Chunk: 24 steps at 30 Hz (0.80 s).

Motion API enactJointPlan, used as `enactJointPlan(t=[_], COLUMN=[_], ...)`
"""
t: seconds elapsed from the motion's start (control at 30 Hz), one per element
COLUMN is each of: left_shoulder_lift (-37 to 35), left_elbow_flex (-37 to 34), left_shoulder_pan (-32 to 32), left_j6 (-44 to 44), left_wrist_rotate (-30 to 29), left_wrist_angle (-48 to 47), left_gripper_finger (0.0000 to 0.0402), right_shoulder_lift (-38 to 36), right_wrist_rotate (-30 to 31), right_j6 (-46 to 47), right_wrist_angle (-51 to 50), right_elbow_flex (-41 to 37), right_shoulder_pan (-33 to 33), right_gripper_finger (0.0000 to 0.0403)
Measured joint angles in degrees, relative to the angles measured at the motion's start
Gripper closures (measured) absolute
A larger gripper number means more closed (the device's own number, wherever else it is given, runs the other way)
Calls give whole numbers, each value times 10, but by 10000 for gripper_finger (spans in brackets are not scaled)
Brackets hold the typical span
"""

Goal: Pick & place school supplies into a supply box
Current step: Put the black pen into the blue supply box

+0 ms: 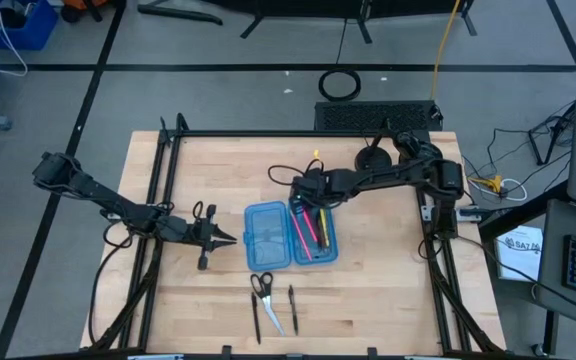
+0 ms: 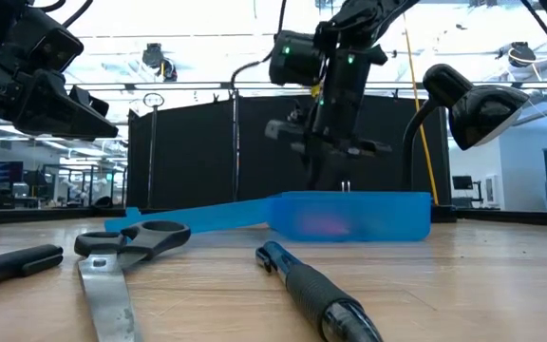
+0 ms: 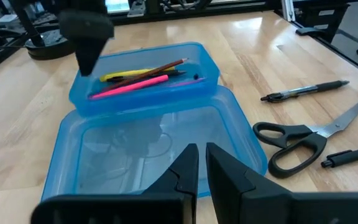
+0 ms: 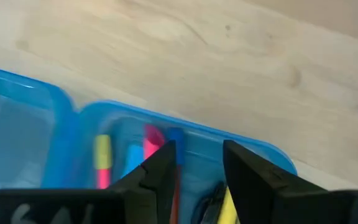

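The wooden table (image 1: 388, 270) fills the middle of the high view, with the open supply box (image 1: 289, 235) at its centre. The box's right-hand half holds a pink pen (image 1: 299, 232), a yellow pen (image 1: 322, 226) and darker pencils lying lengthwise; its left-hand half is empty.

The right arm reaches in from the upper right of the frame, and the right end effector (image 1: 310, 190) hangs just above the far end of the filled half. In the right wrist view its fingers stand apart with nothing between them, the pens directly below.

The left arm comes in from the left edge, and the left end effector (image 1: 226, 238) hovers just beside the empty half, its fingers nearly together and holding nothing.

Below the box, toward the bottom centre of the frame, lie the scissors (image 1: 264, 295), with a dark pen (image 1: 256, 320) on their left and another dark pen (image 1: 292, 307) on their right, all three with long axes running roughly top to bottom.

These supplies lie down-frame from both end effectors. The left one looks somewhat nearer, and either would likely have to turn its fingers across those long axes.
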Motion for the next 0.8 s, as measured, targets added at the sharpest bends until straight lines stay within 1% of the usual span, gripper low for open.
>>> enactJointPlan(t=[0.17,0.23,0.3,0.37,0.43,0.5,0.53,0.6,0.7,0.73,0.8], left_shoulder_lift=[0,0,0,0,0,0,0,2,3,3,3], left_elbow_flex=[0,0,0,0,0,0,0,0,0,0,0], left_shoulder_pan=[0,0,0,0,0,-1,-3,-9,-9,-9,-9], left_j6=[-1,-2,-4,-12,-5,37,55,80,78,77,77], left_wrist_rotate=[16,17,17,17,14,12,13,11,3,2,-2], left_wrist_angle=[-7,-12,-20,-32,-48,-58,-63,-72,-63,-55,-38], left_gripper_finger=[364,364,364,364,364,364,364,364,364,364,364], right_shoulder_lift=[-43,-71,-102,-127,-145,-158,-161,-164,-162,-162,-162], right_wrist_rotate=[0,4,27,75,143,200,211,212,209,203,177], right_j6=[1,-37,-109,-189,-258,-313,-347,-408,-482,-501,-531], right_wrist_angle=[10,15,20,17,16,31,47,82,162,192,241], right_elbow_flex=[0,0,0,0,0,0,0,-5,-41,-56,-85], right_shoulder_pan=[4,16,41,76,114,147,160,184,211,216,223], right_gripper_finger=[283,286,291,298,305,313,318,334,371,385,397])
